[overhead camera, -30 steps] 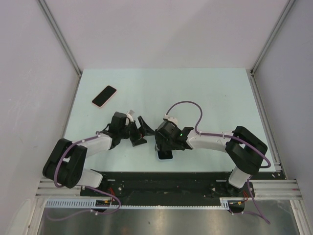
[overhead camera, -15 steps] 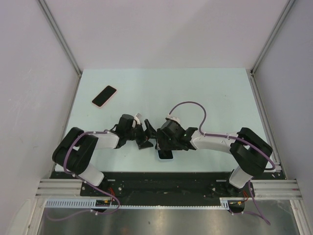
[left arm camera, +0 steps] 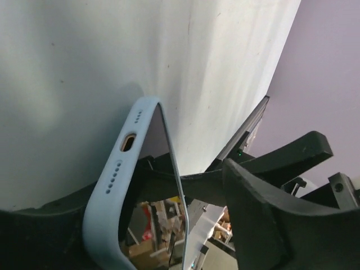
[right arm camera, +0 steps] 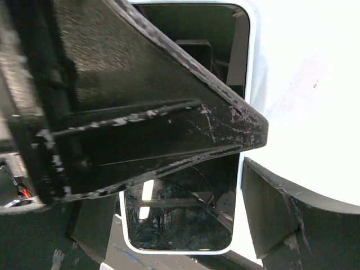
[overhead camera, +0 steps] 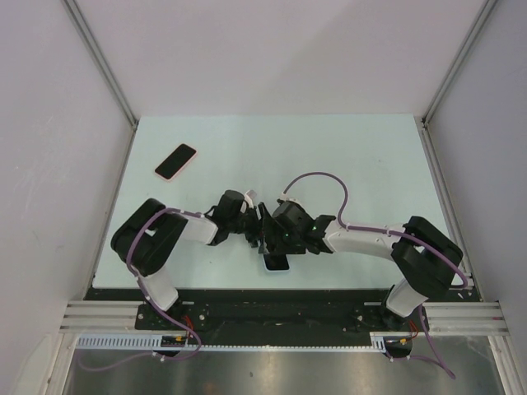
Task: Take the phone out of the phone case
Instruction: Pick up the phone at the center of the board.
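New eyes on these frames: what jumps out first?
The left gripper and right gripper crowd onto one phone in a pale blue case at the near middle of the table. The left wrist view shows the case's port end up close, between open jaws. A second phone, pink-rimmed, lies alone at far left.

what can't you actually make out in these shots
- Top view: cased phone mostly under the right hand; only its near end shows.
- Top view: pink phone too small to make out fine detail.
- Left wrist view: the phone's far length runs off the bottom edge.
- Right wrist view: a finger covers the upper screen; grip unclear.
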### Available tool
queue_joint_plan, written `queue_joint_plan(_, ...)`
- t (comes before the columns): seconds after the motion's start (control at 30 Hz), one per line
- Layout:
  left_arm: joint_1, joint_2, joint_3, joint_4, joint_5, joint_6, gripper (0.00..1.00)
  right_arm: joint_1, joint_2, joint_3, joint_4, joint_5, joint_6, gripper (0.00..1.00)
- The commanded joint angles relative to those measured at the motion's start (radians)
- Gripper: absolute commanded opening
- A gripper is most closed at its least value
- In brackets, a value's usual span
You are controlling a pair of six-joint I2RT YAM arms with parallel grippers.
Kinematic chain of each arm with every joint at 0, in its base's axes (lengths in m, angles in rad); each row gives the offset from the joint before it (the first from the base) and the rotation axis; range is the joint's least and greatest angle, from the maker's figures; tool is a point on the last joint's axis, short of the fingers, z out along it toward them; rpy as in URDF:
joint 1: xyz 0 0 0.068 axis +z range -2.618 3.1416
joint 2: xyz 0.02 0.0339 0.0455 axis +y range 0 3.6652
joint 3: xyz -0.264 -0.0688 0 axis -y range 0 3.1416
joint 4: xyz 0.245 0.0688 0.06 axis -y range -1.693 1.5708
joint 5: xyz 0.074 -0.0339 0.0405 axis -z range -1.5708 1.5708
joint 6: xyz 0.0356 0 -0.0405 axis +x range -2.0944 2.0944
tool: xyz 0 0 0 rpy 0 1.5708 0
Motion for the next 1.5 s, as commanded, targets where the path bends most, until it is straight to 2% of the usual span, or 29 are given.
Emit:
queue_joint_plan(0.0, -0.063, 0.008, 0.024, 0.012, 0.043, 0.013, 0.6, -0.009, -0.04, 0.019, 0.108, 0.003, 0.007, 0.55)
queue_joint_plan(0.13, -0.062, -0.01, 0.024, 0.009, 0.032, 0.011, 0.41, -0.015, -0.049, 0.016, 0.091, 0.002, 0.005, 0.57)
queue_joint_plan(0.23, -0.063, -0.024, 0.027, 0.008, 0.031, 0.01, 0.39, -0.025, -0.057, 0.005, 0.094, -0.024, 0.011, 0.6)
queue_joint_plan(0.27, -0.063, -0.027, 0.027, 0.006, 0.031, 0.011, 0.33, -0.028, -0.06, 0.0, 0.099, -0.029, 0.014, 0.6)
queue_joint_plan(0.4, -0.062, -0.045, 0.031, 0.002, 0.028, 0.013, 0.31, -0.049, -0.067, -0.027, 0.124, -0.058, 0.025, 0.64)
queue_joint_plan(0.47, -0.063, -0.052, 0.033, 0.002, 0.031, 0.013, 0.26, -0.06, -0.07, -0.039, 0.133, -0.072, 0.033, 0.66)
queue_joint_plan(0.6, -0.062, -0.064, 0.047, -0.008, 0.034, 0.016, 0.24, -0.075, -0.08, -0.059, 0.144, -0.092, 0.039, 0.77)
queue_joint_plan(0.63, -0.059, -0.068, 0.05, -0.009, 0.04, 0.019, 0.18, -0.078, -0.084, -0.064, 0.144, -0.095, 0.037, 0.78)
queue_joint_plan(0.77, -0.04, -0.108, 0.071, -0.031, 0.048, 0.031, 0.16, -0.103, -0.129, -0.102, 0.147, -0.107, 0.046, 0.82)
queue_joint_plan(0.8, -0.037, -0.117, 0.084, -0.043, 0.049, 0.037, 0.12, -0.107, -0.157, -0.125, 0.15, -0.11, 0.049, 0.82)
queue_joint_plan(0.87, -0.021, -0.142, 0.094, -0.057, 0.06, 0.042, 0.11, -0.123, -0.191, -0.15, 0.173, -0.133, 0.059, 0.84)
queue_joint_plan(0.9, -0.014, -0.151, 0.105, -0.058, 0.066, 0.042, 0.06, -0.139, -0.231, -0.165, 0.185, -0.144, 0.071, 0.84)
queue_joint_plan(0.97, 0.007, -0.177, 0.114, -0.049, 0.089, 0.033, 0.05, -0.167, -0.28, -0.216, 0.247, -0.191, 0.089, 0.84)
queue_joint_plan(1.0, 0.015, -0.185, 0.123, -0.044, 0.1, 0.022, 0.0, -0.195, -0.328, -0.231, 0.263, -0.205, 0.105, 0.85)
queue_joint_plan(1.13, 0.058, -0.231, 0.159, -0.034, 0.136, 0.001, 0.0, -0.265, -0.447, -0.296, 0.34, -0.268, 0.135, 0.86)
queue_joint_plan(1.33, 0.09, -0.298, 0.214, -0.021, 0.167, -0.03, 0.0, -0.388, -0.541, -0.329, 0.447, -0.412, 0.189, 0.85)
queue_joint_plan(1.37, 0.093, -0.314, 0.22, -0.021, 0.169, -0.033, 0.0, -0.399, -0.552, -0.343, 0.472, -0.449, 0.219, 0.83)
queue_joint_plan(1.47, 0.107, -0.341, 0.237, -0.009, 0.172, -0.052, 0.0, -0.429, -0.554, -0.372, 0.583, -0.509, 0.287, 0.7)
